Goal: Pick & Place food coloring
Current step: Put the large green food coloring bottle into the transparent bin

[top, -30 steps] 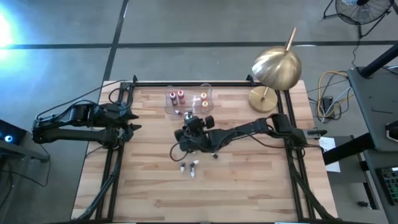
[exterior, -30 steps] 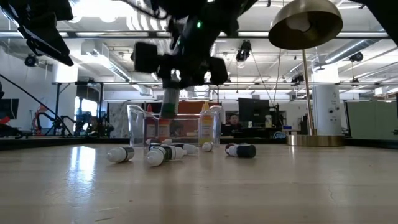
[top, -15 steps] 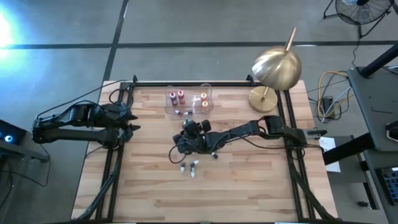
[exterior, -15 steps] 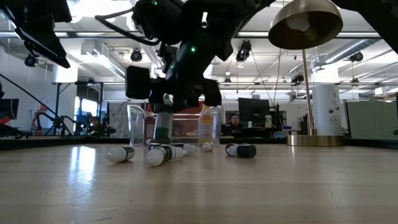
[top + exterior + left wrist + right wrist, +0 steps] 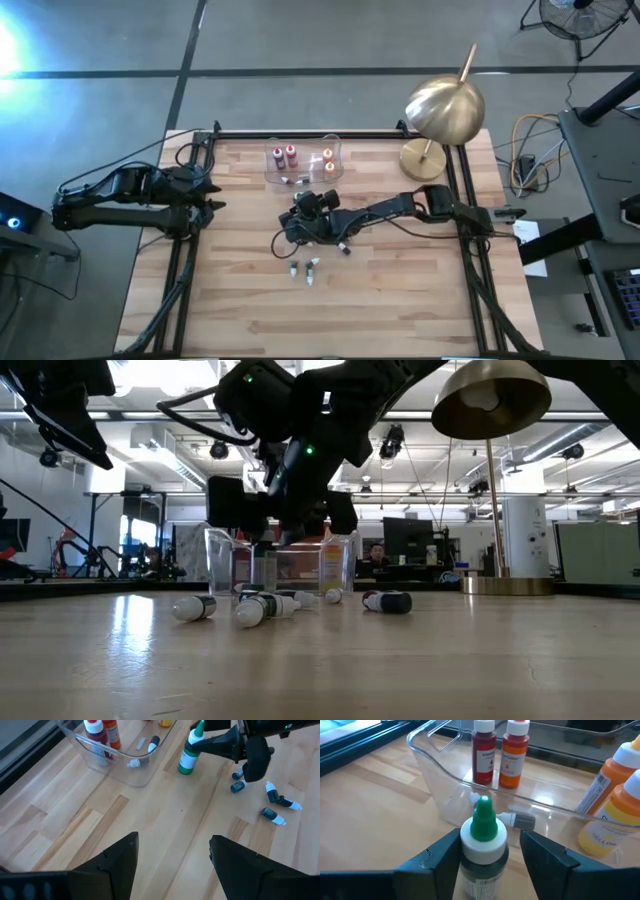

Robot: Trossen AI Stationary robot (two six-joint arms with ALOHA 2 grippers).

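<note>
My right gripper [image 5: 489, 851] is open around a green food coloring bottle [image 5: 190, 754] with a green tip and white collar. It is near the table's middle [image 5: 303, 217], just in front of the clear tray [image 5: 305, 162]. Red bottles [image 5: 484, 754] and orange bottles [image 5: 612, 790] stand in the tray. Several small dark bottles [image 5: 305, 268] lie on their sides on the wood, also seen in the low view [image 5: 262, 607]. My left gripper [image 5: 213, 190] hovers open over the table's left side. My right gripper has its two fingers parted around the green bottle's body just below the white collar [image 5: 482, 847]. They come roughly level from the table's right side. The bottle stands upright with its base [image 5: 186, 770] on the tabletop.
A brass lamp [image 5: 440, 115] stands at the far right corner. One more dark bottle [image 5: 388, 601] lies right of the gripper. Bare wood stretches along the near half of the table [image 5: 400, 310].
My right gripper has come down toward the table and let go of the green bottle, still upright between its fingers. The bottle, held well above the wood a second ago, now stands low beside the tray.
</note>
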